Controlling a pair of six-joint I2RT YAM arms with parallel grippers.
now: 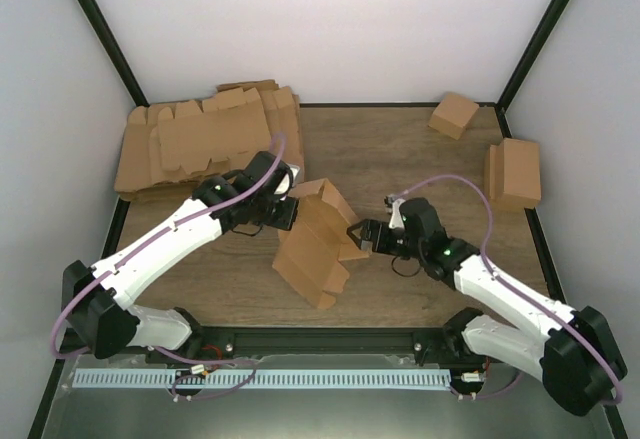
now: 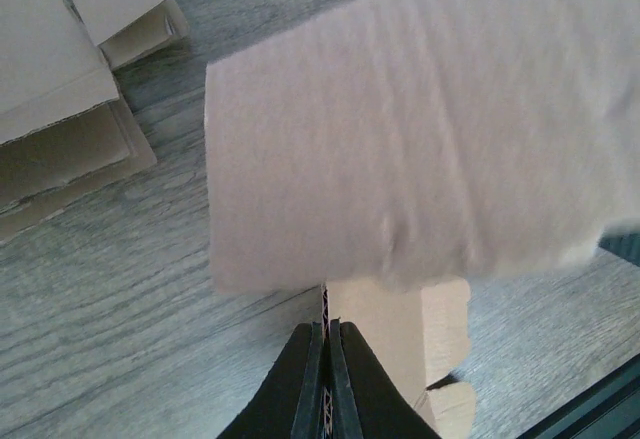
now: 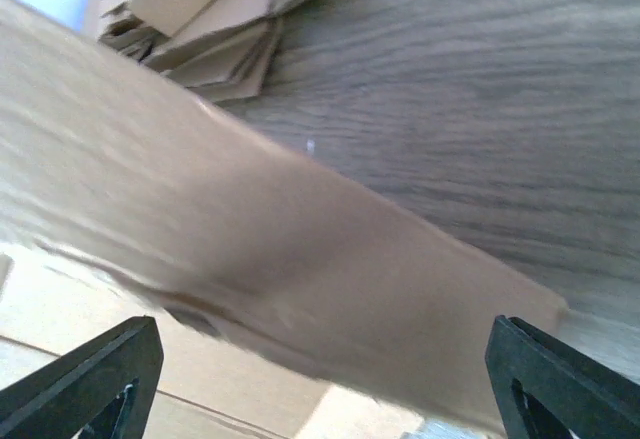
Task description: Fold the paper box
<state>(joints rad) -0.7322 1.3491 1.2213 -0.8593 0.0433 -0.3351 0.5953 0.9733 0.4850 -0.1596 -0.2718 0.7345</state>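
The paper box is a partly folded brown cardboard sheet standing tilted at the table's middle. My left gripper is shut on an upright panel edge at its left; in the left wrist view the fingers pinch the corrugated edge below a raised flap. My right gripper is open at the box's right side, its fingertips wide apart with a blurred brown flap close in front of them.
A pile of flat brown blanks lies at the back left. A small cube-like box sits at the back right, and a folded box lies at the right edge. Black frame posts rise at the back corners.
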